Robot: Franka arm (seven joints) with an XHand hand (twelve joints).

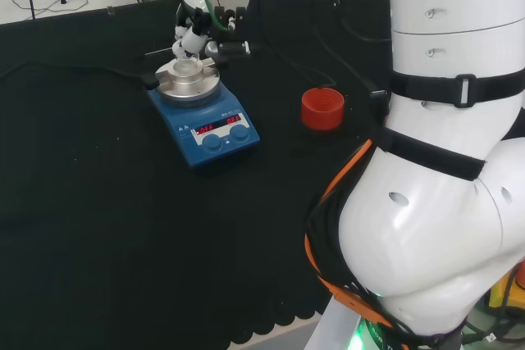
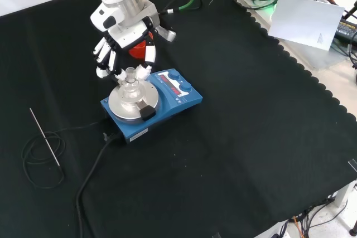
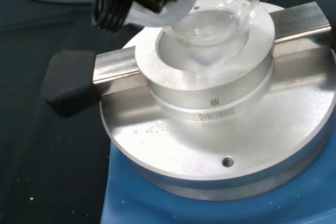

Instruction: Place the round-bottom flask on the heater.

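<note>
Your flask [image 2: 130, 83] sits at centre left of the front view, its round belly held just over the metal cup [image 3: 210, 77] on the blue heater [image 2: 167, 101]. The hand [image 2: 120, 45] hangs just above it with fingertips [image 2: 144, 71] curled in around the neck, pinching it. Treat the flask as thin, light, slippery glass: it will likely crack if knocked against the cup's rim. The neck is the sensible place to hold it. The red ring [image 1: 322, 108] stands empty at centre right of the head view.

White arm [image 1: 443, 202] of rounded links with black straps, orange cable; black-and-white hand [image 2: 124, 43]
</note>
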